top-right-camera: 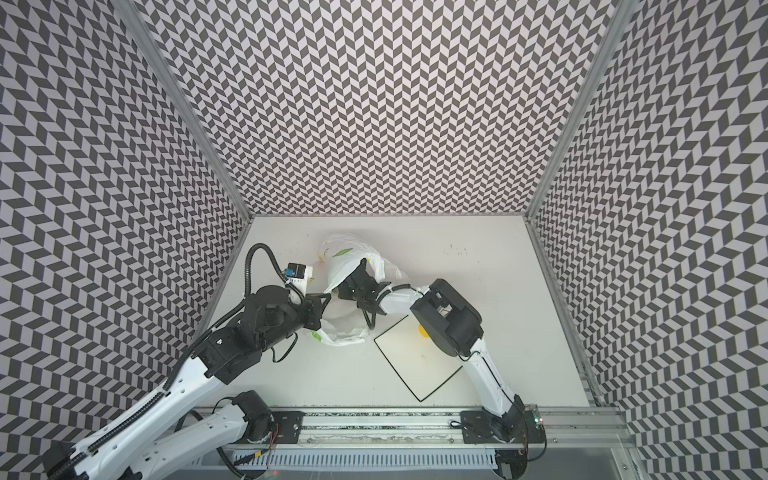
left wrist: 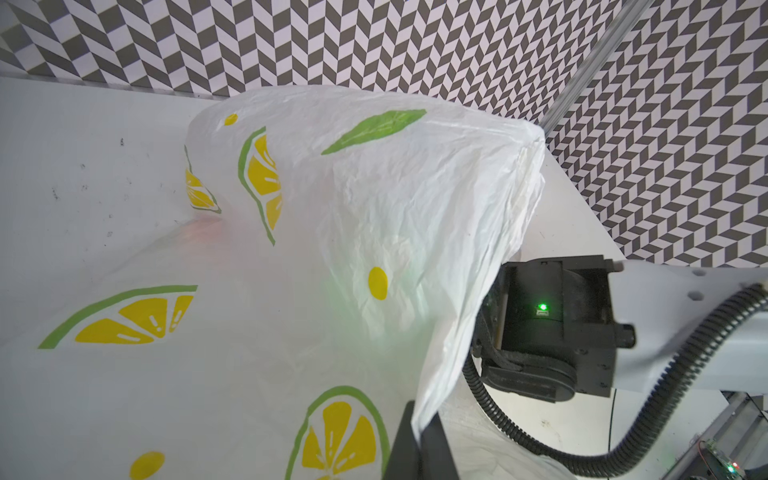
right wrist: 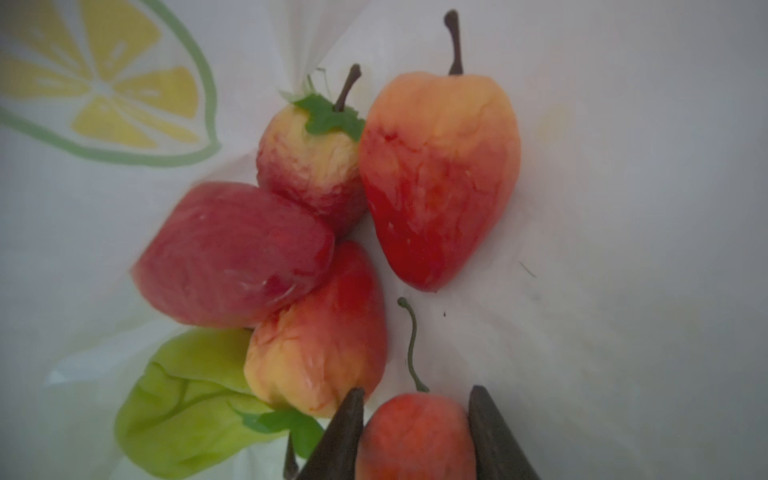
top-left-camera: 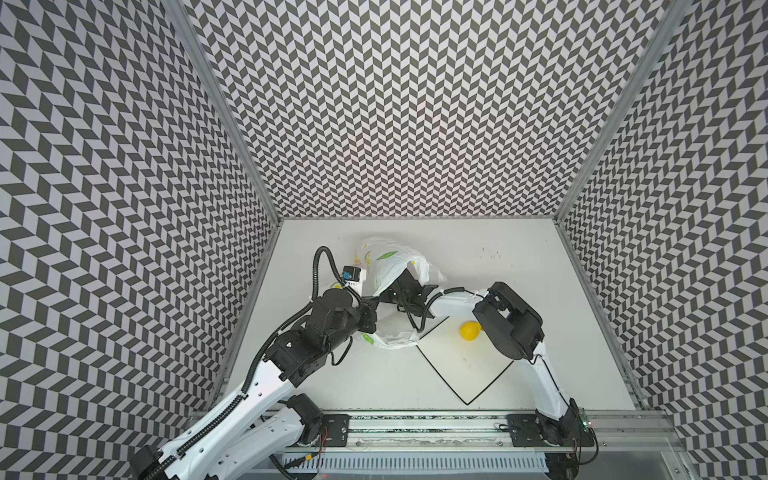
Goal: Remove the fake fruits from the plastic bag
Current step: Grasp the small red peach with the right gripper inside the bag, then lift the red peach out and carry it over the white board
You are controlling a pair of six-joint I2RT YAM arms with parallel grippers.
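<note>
Reaching into the plastic bag (top-left-camera: 388, 259) from the right side of the counter (top-left-camera: 519, 257), the right arm (top-left-camera: 453, 301) lies low and nearly level, its wrist swallowed by the bag's open mouth in both top views. The right wrist view shows what matters: a small red-orange fruit (right wrist: 415, 436) sits directly between the right jaws, filling the gap so that both sides look to be in contact. I judge this a grip just forming on that fruit; how firm it is cannot be told. Its long axis runs along the jaws' reach, and its thin green stem (right wrist: 411, 345) points away from the wrist toward the other fruits. A pull straight back along that line should therefore clear it.

Just beyond lie a pear-shaped red-yellow fruit (right wrist: 440, 178), a dark red fruit (right wrist: 232, 253) and a pale green one (right wrist: 183, 399), touching in a cluster on the bag's floor.

The left arm (top-left-camera: 332, 316) comes in from the left. The left jaws are closed on the bag's rim, holding it raised like a tent.

A yellow lemon (top-left-camera: 469, 331) already rests on the white plate (top-left-camera: 465, 399), outside the bag.
</note>
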